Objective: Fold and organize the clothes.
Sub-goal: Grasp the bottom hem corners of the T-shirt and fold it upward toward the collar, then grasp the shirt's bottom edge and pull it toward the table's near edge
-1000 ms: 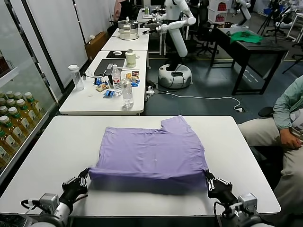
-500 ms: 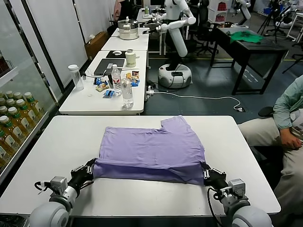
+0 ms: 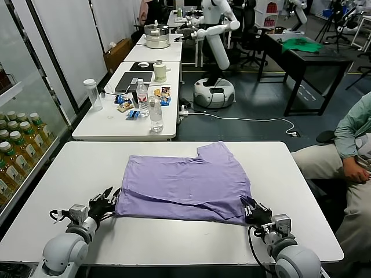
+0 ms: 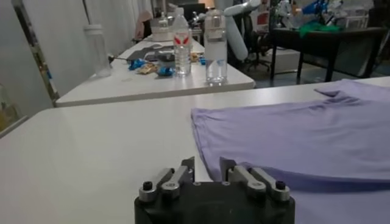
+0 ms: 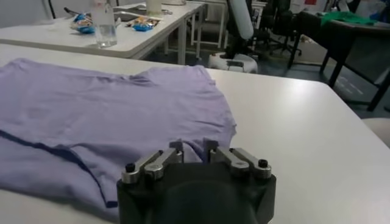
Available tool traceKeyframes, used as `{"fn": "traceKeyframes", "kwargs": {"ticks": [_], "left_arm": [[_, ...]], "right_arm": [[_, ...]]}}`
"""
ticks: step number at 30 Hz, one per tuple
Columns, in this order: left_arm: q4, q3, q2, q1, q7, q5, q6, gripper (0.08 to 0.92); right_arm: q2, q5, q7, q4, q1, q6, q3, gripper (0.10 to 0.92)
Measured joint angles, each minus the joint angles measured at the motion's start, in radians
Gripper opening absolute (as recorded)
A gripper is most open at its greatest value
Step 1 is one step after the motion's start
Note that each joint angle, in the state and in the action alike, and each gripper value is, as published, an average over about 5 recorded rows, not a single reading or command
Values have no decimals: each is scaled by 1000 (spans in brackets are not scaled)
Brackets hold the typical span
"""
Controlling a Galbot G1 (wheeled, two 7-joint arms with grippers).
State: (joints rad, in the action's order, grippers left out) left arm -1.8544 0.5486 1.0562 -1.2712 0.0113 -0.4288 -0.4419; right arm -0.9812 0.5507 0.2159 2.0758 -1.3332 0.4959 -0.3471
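Head view: no legible writing; T-shirt (image 3: pixel 184 188) flat on surface (image 3: pixel 81 168), left hand (image 3: pixel 106 202) and right hand (image 3: pixel 253 211) released at its near corners.

No text, brand, number or sign can be read anywhere. The red label on the water bottle (image 4: pixel 182 40), far beyond the left fingers, carries only white marks too small to make out. The labels on the bottles (image 3: pixel 16 156) at the left edge are likewise illegible.
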Motion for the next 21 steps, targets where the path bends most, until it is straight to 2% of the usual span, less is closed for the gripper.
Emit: {"fn": "traceKeyframes", "kwargs": {"ticks": [9,13,16,21], "left_arm": [[-96,43,3,-105,-23,-68,-43,752],[-118,34,27,-132,-46,-65,-71,813],[-122,29,43,-142,-63,-59,-88,799],[-123,24,62,-155,-83,-52,-106,670]], "right_arm": [[14,23,5,46,-103,0,-76,719],[4,19,12,51,-137,-2,-82,804],[-6,19,16,49,-152,-5,-78,804],[-22,24,18,41,-166,-11,-61,679]]}}
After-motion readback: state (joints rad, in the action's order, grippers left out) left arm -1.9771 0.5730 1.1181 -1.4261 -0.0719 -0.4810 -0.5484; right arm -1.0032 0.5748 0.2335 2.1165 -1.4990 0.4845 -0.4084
